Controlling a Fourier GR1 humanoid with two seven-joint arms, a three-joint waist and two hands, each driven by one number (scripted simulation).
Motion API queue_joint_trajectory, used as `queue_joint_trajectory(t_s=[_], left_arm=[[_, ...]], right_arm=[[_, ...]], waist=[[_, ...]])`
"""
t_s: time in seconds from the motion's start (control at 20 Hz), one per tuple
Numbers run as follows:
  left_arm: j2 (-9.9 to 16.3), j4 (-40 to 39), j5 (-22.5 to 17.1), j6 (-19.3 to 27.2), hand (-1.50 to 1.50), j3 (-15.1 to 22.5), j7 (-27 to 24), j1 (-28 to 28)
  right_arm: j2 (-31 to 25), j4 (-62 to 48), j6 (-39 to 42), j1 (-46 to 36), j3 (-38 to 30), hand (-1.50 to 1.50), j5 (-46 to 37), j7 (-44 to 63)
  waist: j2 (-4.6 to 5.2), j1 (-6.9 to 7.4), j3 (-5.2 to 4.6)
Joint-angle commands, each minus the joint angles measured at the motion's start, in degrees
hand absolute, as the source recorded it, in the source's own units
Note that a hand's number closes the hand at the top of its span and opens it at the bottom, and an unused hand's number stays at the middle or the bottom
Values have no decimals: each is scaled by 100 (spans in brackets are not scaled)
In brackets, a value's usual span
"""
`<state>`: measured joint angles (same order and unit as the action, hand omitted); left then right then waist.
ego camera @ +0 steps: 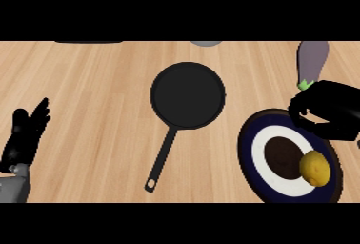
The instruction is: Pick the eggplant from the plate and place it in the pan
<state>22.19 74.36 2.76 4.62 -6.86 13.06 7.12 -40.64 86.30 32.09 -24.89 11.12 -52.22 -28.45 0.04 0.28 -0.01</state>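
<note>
I see the right robot hand [329, 114] clenched around the eggplant [312, 59], holding it just beyond the plate [253, 164], right of the pan [188, 95]. The left robot hand [26, 136] rests released, left of the pan.

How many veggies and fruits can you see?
2. The purple eggplant is at the top right, above the right hand, its stem end by the fingers. The yellow lemon sits on the plate. None looks hidden.
</note>
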Motion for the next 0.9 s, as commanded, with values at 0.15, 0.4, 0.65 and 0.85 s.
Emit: queue_joint_trajectory(t_s=[0.15, 0.4, 0.65, 0.85], left_arm=[[-20, 422, 78, -166, 0, -97, 369, -66], [11, 250, 120, -109, 0, -151, 152, -55], [1, 202, 75, -148, 0, -217, 64, -195], [-208, 132, 247, 108, 0, -105, 95, -30]], right_arm=[[481, -145, 308, -354, -210, 150, -220, -94], [735, -642, -347, 537, -789, 150, -254, 891], [1273, -872, -1273, 1257, -1490, 150, -367, 1983], [1610, -261, -2437, 979, -1895, 150, -72, 1549]], waist=[[-6, 4, 1], [-4, -79, 4], [-9, -96, 4], [-10, -107, 7]])
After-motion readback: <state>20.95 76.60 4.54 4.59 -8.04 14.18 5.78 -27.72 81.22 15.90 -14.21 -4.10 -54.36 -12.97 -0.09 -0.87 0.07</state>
